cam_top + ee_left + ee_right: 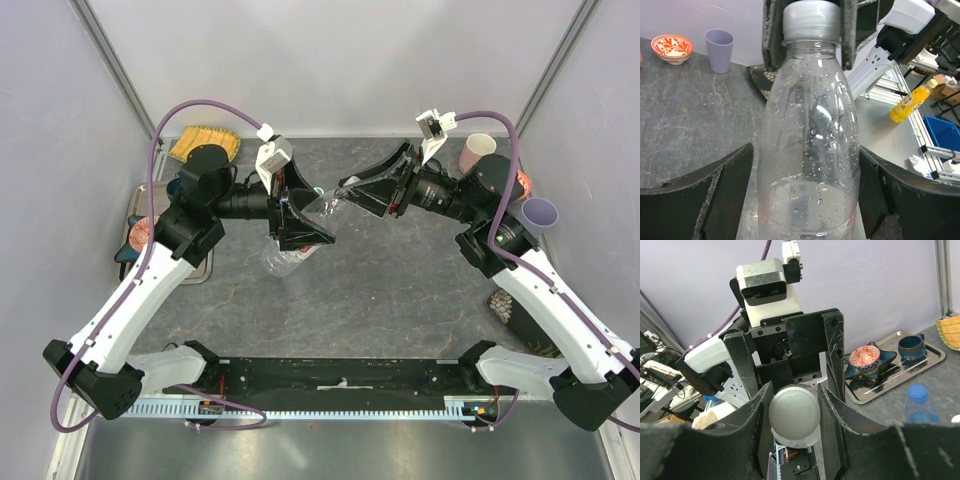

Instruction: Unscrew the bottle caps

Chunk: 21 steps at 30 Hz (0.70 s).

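White cap (809, 19) on clear bottle (810, 150), purple cup (719, 49).

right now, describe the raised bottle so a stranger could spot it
Above the middle of the grey table, a clear bottle is held in the air. Unlike the other bottle, which stands on the table by the tray, its white cap is pinched by the right tool.

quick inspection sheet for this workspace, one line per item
surface: grey stone-look table
job's things: clear bottle held in the air between both arms, white cap on; blue-capped bottle by the tray
clutter: pink cup, purple cup, tray with dishes, yellow item back left
grippers: left gripper closing on the clear bottle's body; right gripper shut on the white cap
cables: purple cable looping off each arm
surroundings: pale walls; orange drink bottle on a bench beyond
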Available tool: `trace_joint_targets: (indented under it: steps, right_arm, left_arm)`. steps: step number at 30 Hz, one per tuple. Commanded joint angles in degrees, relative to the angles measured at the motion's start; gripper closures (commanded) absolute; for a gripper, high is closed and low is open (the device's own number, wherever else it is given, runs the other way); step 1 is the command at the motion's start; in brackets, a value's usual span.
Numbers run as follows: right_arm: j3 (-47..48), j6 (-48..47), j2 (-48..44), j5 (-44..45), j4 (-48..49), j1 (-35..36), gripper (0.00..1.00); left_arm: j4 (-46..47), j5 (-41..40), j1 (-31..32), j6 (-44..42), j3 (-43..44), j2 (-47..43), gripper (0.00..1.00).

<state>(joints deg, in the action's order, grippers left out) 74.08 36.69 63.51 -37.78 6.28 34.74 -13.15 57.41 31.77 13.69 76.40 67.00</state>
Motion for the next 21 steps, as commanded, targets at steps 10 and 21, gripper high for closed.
trace_joint_targets:
  steps: [10, 21]
  right_arm:
    - [4.39, 0.68, 0.48, 0.66, 0.41, 0.15, 0.37]
    - [11.69, -1.45, -1.55, 27.14, -14.89, 0.15, 0.07]
  left_arm:
    - [-1.00, 0.78, 0.66, -5.52, -2.13, -3.10, 0.47]
    - [4.00, -31.10, 3.73, -7.71, -3.54, -6.36, 0.50]
